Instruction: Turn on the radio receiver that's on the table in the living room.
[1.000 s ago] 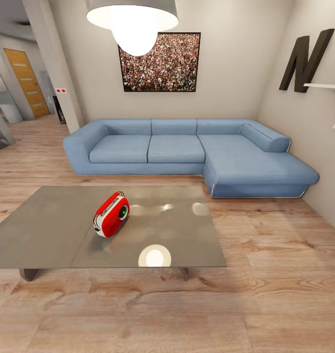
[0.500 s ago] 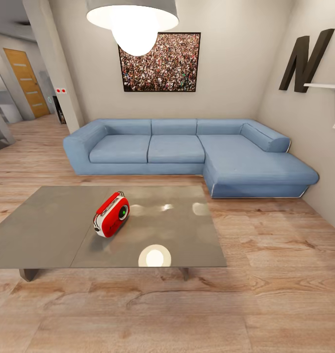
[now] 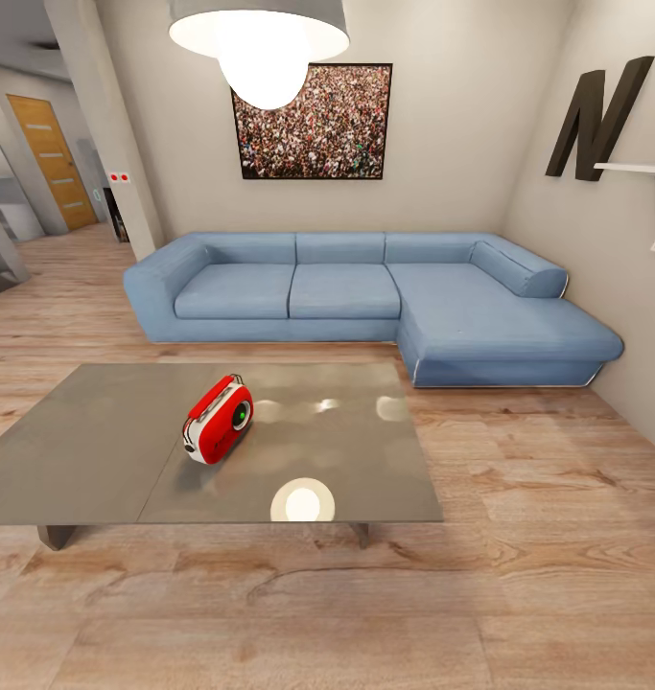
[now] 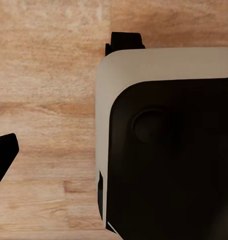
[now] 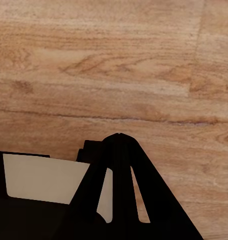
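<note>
The red radio receiver [image 3: 218, 419] with white sides stands on the grey glossy table [image 3: 97, 450], left of the table's middle, its round dial facing right. It is in the living room with the blue sofa [image 3: 365, 297] behind it. In the right wrist view my right gripper [image 5: 119, 138] hangs over the wood floor, its dark fingers meeting at one tip with nothing between them. In the left wrist view one dark finger [image 4: 3, 160] of my left gripper shows over the floor beside my own white and black body [image 4: 164, 145]; the other finger is lost against that body.
A lit hanging lamp [image 3: 260, 43] is overhead and mirrored on the table top. A crowd picture [image 3: 313, 122] and a dark letter N [image 3: 596, 115] hang on the walls, with a white shelf [image 3: 643, 171] at right. Wood floor [image 3: 365, 613] lies between me and the table.
</note>
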Robot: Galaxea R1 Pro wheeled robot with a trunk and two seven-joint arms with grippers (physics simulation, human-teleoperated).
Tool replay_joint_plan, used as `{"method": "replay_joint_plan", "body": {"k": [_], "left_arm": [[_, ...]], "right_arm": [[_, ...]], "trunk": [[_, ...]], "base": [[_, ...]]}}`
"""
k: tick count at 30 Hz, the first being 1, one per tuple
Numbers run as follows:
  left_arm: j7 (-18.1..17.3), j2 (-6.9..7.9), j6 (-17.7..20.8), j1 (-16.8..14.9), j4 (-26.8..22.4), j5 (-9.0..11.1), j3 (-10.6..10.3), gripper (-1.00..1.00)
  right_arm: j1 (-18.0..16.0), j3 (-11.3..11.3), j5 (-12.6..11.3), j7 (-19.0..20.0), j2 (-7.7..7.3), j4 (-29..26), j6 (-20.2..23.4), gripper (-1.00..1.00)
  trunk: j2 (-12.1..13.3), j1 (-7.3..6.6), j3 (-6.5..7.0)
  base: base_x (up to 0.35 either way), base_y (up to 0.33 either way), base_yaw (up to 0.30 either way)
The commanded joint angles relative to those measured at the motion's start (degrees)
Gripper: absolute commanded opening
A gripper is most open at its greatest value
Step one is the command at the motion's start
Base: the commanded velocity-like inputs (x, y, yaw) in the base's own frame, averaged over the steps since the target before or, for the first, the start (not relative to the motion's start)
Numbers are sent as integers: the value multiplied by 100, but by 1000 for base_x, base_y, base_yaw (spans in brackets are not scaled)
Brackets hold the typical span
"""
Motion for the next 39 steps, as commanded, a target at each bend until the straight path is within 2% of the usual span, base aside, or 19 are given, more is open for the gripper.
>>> {"method": "replay_joint_plan", "body": {"k": [1, 39], "left_arm": [[0, 0, 0, 0, 0, 1, 0, 100], [-1, -1, 0, -1, 0, -1, 0, 100]], "right_arm": [[0, -1, 0, -1, 0, 0, 0, -100], [0, 3, 0, -2, 0, 0, 0, -100]], "trunk": [[0, 0, 0], [0, 0, 0]], "base": [[0, 0, 0], [0, 0, 0]]}}
